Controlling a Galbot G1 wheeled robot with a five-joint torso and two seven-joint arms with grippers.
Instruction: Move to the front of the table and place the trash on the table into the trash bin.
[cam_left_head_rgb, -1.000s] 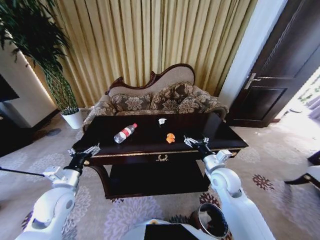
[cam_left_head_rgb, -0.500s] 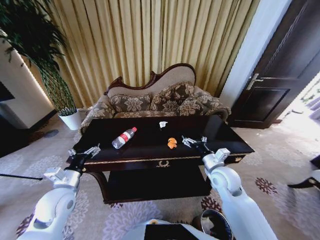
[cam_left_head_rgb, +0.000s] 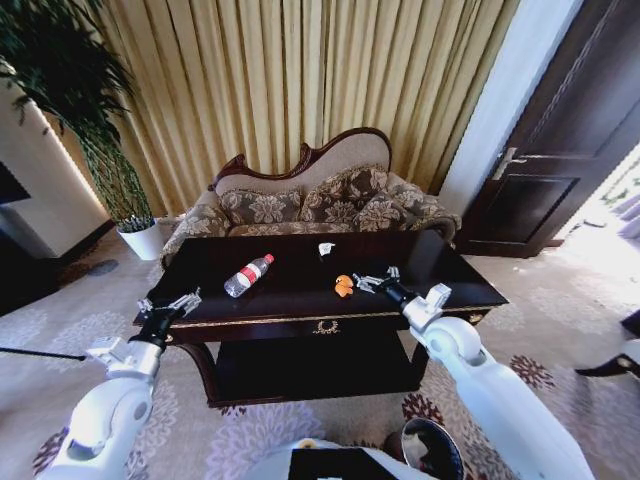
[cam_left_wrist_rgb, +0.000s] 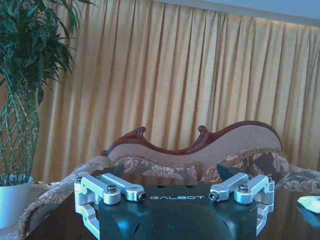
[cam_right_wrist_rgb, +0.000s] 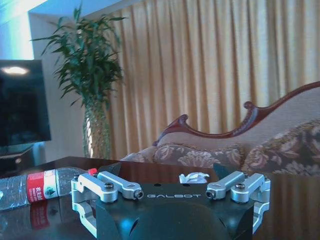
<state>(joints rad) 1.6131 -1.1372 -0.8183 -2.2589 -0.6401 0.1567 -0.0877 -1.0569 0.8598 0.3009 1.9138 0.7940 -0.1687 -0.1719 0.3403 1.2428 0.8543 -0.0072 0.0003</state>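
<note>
Ahead of you, largest first.

Sofa (cam_left_head_rgb: 310, 195): against the curtain, just beyond the table's far edge.

Table (cam_left_head_rgb: 290, 300): dark, glossy, square in front of you; bare top along the near edge and at the right end; carpet open on both sides.

Right arm: stretched forward and leftward over the table's near right part, forearm low above the top. Right gripper (cam_left_head_rgb: 372, 281): fingers spread wide, holding nothing, just right of the orange scrap.

Left arm: bent, held at the table's near left corner. Left gripper (cam_left_head_rgb: 165, 305): fingers wide apart, nothing in them, above the near left corner of the top.

Bin (cam_left_head_rgb: 432, 447): on the carpet at your near right, below the right arm, metal rim showing.

Bottle (cam_left_head_rgb: 248, 275): lying on its side, left of centre on the top, red cap toward the far side; well apart from both grippers.

Orange scrap (cam_left_head_rgb: 343, 286): centre of the top, near the front edge.

Paper (cam_left_head_rgb: 325, 248): white, crumpled, near the far edge, beyond the scrap.
</note>
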